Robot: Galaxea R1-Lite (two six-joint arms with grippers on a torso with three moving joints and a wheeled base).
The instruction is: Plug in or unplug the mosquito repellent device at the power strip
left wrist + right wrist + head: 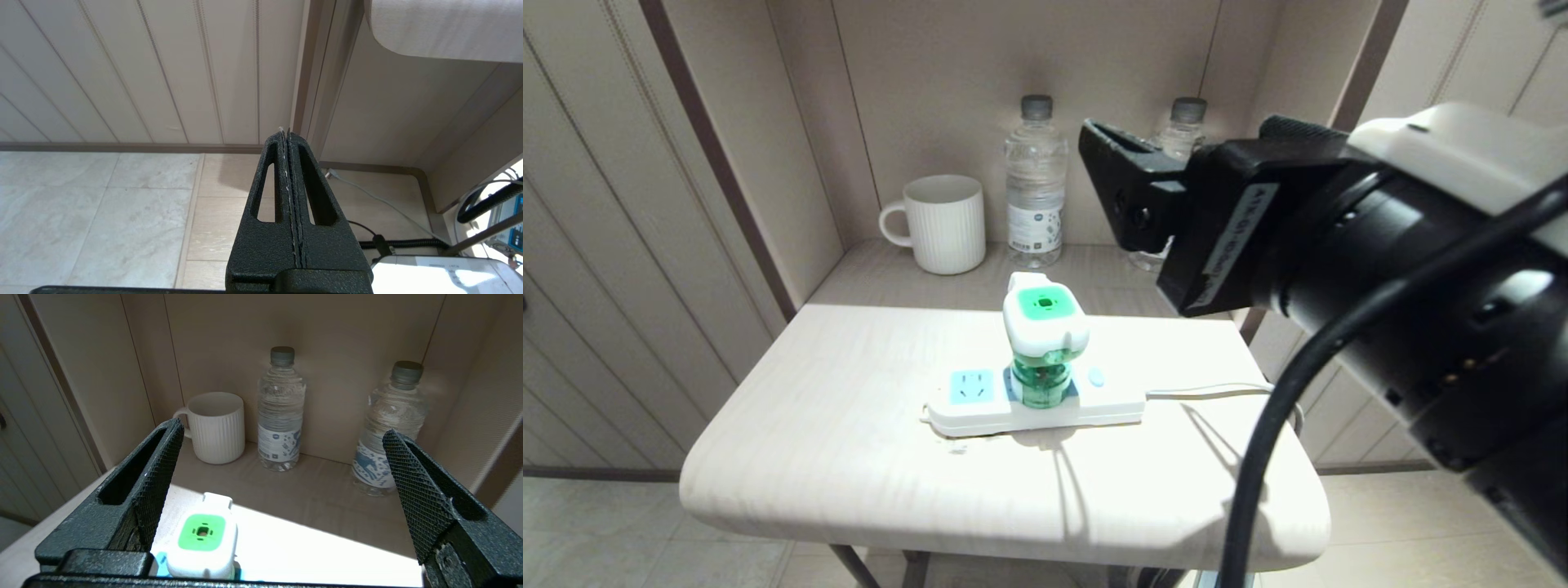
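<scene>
Mosquito repellent device (1045,327), white rounded-square head with green top patch over a clear green liquid bottle, stands upright on the middle of the flat white power strip (980,408) with light-blue socket faces, apparently plugged in; it sits below and ahead of the right gripper (282,473), closer to one finger; strip lies on the pale wood-grain table (849,457). Right gripper: released, jaws spread wide, empty, raised well above the device; judged step: withdrawal after plugging in. Next move calls for moving further away to the right, leaving the device plugged in. Beyond the gripper: white ribbed mug (218,426), two clear water bottles (282,412). Left gripper (288,134): clenched, empty, parked low over floor tiles.
</scene>
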